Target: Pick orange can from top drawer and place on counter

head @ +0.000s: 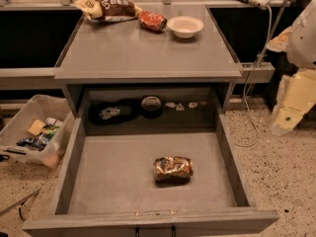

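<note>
The orange can (pixel 173 168) lies on its side on the floor of the open top drawer (pixel 113 181), right of centre and nearer the front wall. The counter (pixel 148 51) spans the drawer's width just above and behind it. My gripper (pixel 286 118) is the cream-coloured piece at the far right edge of the view, hanging from the white arm (pixel 303 33). It is outside the drawer, above the speckled floor, well to the right of and higher than the can. It holds nothing that I can see.
At the counter's back stand a brown-and-yellow snack bag (pixel 106 6), a red shiny can (pixel 152 20) and a white bowl (pixel 185 26). A tape roll (pixel 151 104) and dark items lie in the back of the drawer. A clear plastic bin (pixel 34 130) stands on the floor at left. A cable (pixel 256 83) hangs at right.
</note>
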{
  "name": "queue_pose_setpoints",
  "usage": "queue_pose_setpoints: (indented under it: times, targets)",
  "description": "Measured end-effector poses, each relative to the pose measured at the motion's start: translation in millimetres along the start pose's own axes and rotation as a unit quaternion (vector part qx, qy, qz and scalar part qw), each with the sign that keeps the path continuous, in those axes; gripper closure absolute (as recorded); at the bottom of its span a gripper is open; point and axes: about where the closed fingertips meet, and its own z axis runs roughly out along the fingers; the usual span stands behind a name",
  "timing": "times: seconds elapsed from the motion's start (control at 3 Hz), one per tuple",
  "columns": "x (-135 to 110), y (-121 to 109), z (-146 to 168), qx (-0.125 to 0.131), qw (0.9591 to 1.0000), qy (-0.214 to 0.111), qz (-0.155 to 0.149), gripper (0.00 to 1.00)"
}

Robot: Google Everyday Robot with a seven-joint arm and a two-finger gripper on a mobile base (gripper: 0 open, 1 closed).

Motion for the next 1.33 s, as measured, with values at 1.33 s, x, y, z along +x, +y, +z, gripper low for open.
queue_pose_setpoints:
  times: [1.33]
  targets:
    - [4, 2, 128, 0.029, 0.9979, -0.057, 0.001, 0.0]
